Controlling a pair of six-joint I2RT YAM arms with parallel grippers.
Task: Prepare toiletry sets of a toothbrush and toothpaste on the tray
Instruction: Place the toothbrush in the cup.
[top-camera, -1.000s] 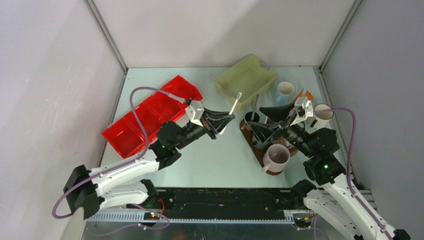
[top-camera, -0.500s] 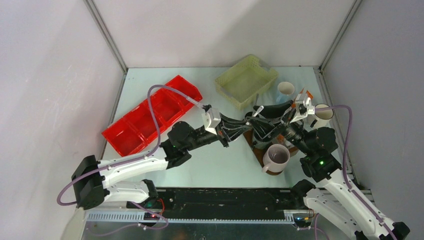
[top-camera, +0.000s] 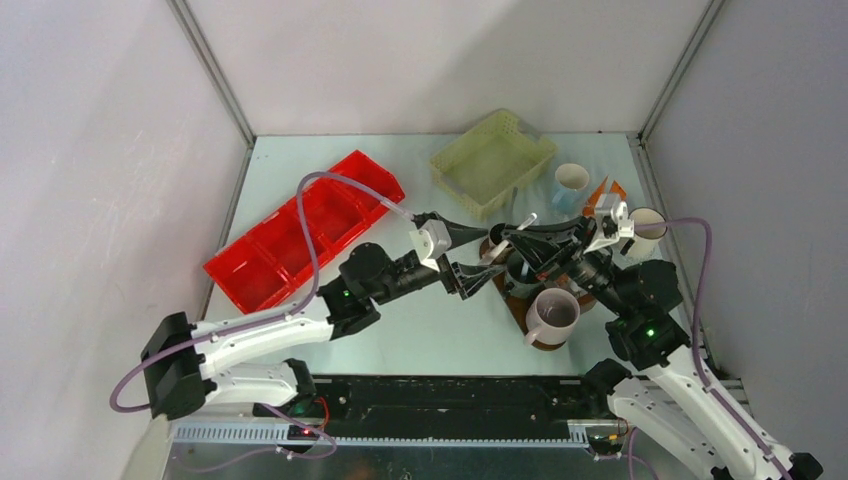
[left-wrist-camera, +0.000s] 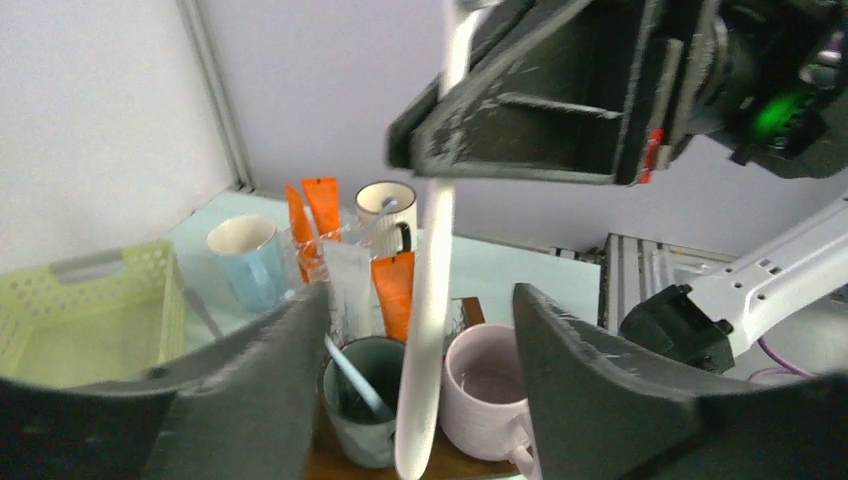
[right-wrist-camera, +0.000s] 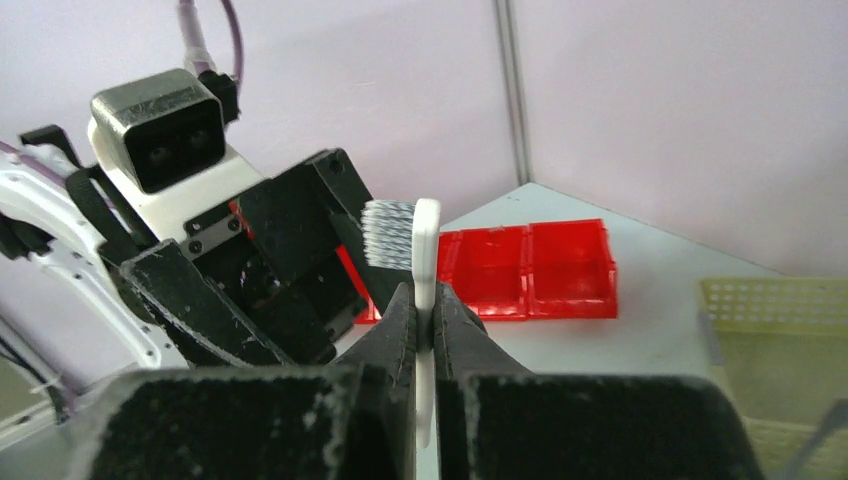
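Two end effectors meet above the tray (top-camera: 518, 306), near the right edge of the desk (top-camera: 440, 322). Right end effector (right-wrist-camera: 425, 300): clenched on the white toothbrush (right-wrist-camera: 427, 240), bristled head protruding past its fingertips. Left end effector (left-wrist-camera: 420, 290): released, jaws apart either side of the handle. Tray carries a dark green mug (left-wrist-camera: 360, 425) and a mauve mug (left-wrist-camera: 487, 400); orange toothpaste tubes (left-wrist-camera: 393, 290) stand just behind
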